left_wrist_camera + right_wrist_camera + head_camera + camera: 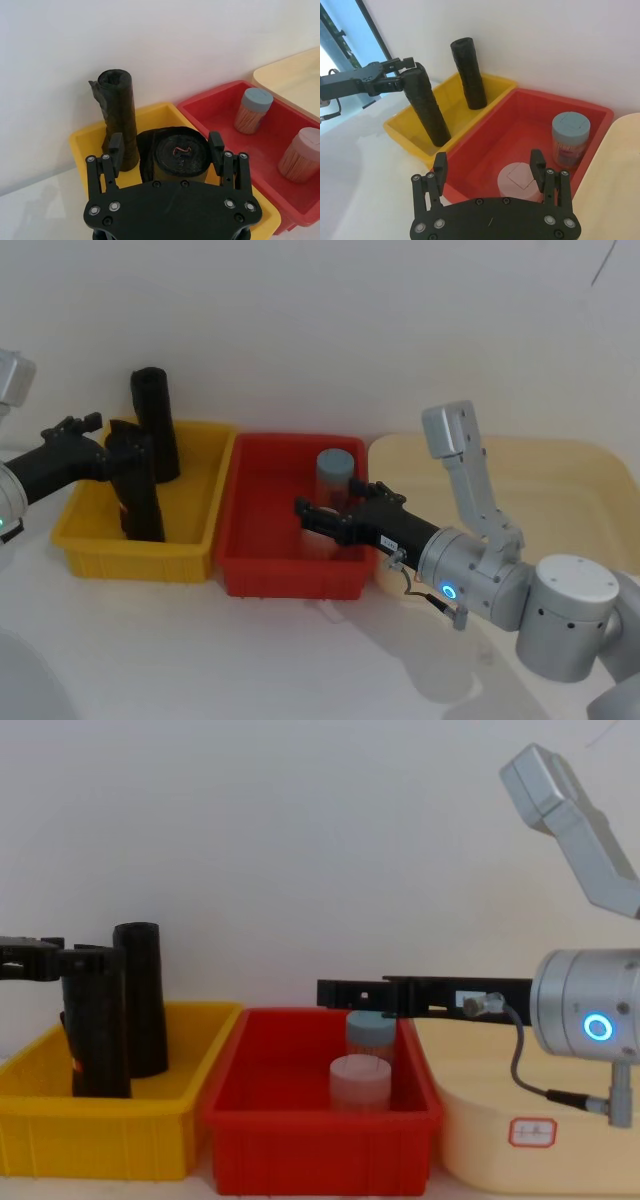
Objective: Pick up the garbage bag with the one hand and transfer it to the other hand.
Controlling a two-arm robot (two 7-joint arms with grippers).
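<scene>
Grasping is in hand: the garbage bag (180, 152) is straddled by the spread fingers (116, 147) of the left gripper (165, 144), closure being needed next, while the right gripper (489, 162) is held, fingers spread, over the red bin (300, 1130).

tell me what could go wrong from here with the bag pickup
The left hand straddles the garbage bag near its top, open, with a loose plastic flap on one side; closing on the flap could give a weak hold.
The second black roll stands close beside it; a tilted lift may topple it.
The right hand hangs open above the jars in the red bin; moving low could clip them.
</scene>
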